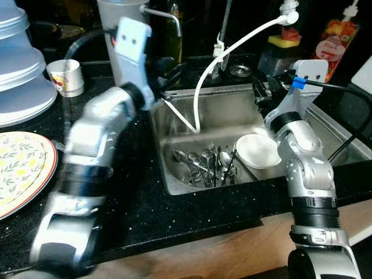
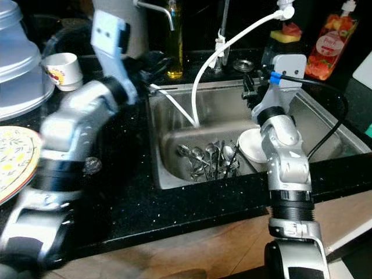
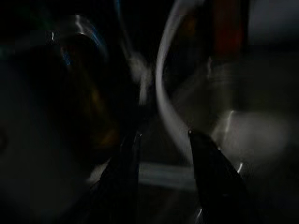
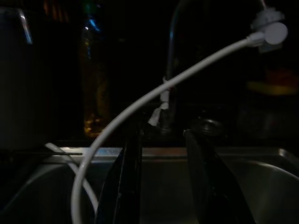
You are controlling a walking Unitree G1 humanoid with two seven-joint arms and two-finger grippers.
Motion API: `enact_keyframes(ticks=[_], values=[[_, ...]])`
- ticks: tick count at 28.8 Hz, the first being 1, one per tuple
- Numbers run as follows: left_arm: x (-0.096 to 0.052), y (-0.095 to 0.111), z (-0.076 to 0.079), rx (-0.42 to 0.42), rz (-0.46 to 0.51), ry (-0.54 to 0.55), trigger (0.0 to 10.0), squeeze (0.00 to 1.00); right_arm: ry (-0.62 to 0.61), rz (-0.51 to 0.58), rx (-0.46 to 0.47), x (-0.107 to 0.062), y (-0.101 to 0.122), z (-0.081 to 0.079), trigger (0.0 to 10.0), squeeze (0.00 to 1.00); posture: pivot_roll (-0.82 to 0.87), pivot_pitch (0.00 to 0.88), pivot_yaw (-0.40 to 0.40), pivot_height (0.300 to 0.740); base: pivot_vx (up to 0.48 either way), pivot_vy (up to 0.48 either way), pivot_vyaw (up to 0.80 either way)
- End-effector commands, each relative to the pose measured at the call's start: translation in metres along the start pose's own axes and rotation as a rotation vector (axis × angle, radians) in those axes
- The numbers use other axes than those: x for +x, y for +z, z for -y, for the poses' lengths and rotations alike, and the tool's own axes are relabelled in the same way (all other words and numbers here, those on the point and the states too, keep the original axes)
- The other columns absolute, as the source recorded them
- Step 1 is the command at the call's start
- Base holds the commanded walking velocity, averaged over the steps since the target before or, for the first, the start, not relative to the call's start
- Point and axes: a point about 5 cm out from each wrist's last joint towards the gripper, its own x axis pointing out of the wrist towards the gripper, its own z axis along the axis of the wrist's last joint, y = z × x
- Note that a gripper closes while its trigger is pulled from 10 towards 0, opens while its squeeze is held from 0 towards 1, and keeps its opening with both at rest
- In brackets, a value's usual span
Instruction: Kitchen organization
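The black speckled countertop (image 1: 139, 203) carries a stainless steel sink basin (image 1: 232, 116) sunk into its middle. Along the counter's left edge sit a round plate with a yellow leaf pattern (image 1: 20, 168) and, behind it, a stack of pale plastic lids or bowls (image 1: 20, 75), with a small printed paper cup (image 1: 67, 77) toward the back. A thin white hose (image 1: 232, 43) arcs from the back edge down into the sink. On the sink floor, toward its front wall, a white round bowl (image 1: 256, 150) rests just beside a heap of steel spoons and forks (image 1: 208, 165), whose handles mostly run front to back. The right gripper (image 4: 161, 140) hovers over the back right part of the basin, its two black fingers parted with nothing between them, pointing at the faucet base (so the bowl lies below and behind its line of aim, toward the robot). The left gripper (image 3: 161, 140) is blurred at the sink's back left corner, fingers likewise apart and empty. The right arm looks nearer to the bowl; reaching it would call for tipping downward and drawing back toward the front wall.
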Motion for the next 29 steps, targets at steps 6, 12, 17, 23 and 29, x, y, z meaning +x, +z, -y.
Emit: enact_keyframes(ticks=[6,12,17,23,29], values=[[-0.059,-0.008,-0.033,0.318,-0.208,-0.185,10.0,0.0,0.021,-0.014,0.018,-0.002,-0.007,-0.005,10.0,0.0,0.18,0.046,-0.015,0.74,0.0,0.0,0.0],[-0.083,-0.013,-0.063,0.341,-0.362,-0.351,10.0,0.0,0.042,-0.008,0.038,0.002,-0.008,-0.011,10.0,0.0,0.2,0.035,-0.006,0.74,0.0,0.0,0.0],[-0.093,-0.052,-0.058,0.422,-0.592,-0.45,10.0,0.0,0.043,-0.009,0.042,0.0,-0.01,-0.014,10.0,0.0,0.18,0.029,0.019,0.74,0.0,0.0,0.0],[-0.1,-0.073,-0.031,0.603,-0.678,-0.53,10.0,0.0,0.029,-0.02,0.043,-0.005,-0.012,-0.01,10.0,0.0,0.17,0.031,0.003,0.74,0.0,0.0,0.0],[-0.098,-0.065,-0.045,0.785,-0.703,-0.524,10.0,0.0,0.061,-0.019,0.046,0.002,-0.012,-0.015,10.0,0.0,0.2,0.033,-0.021,0.74,0.0,0.0,0.0]])
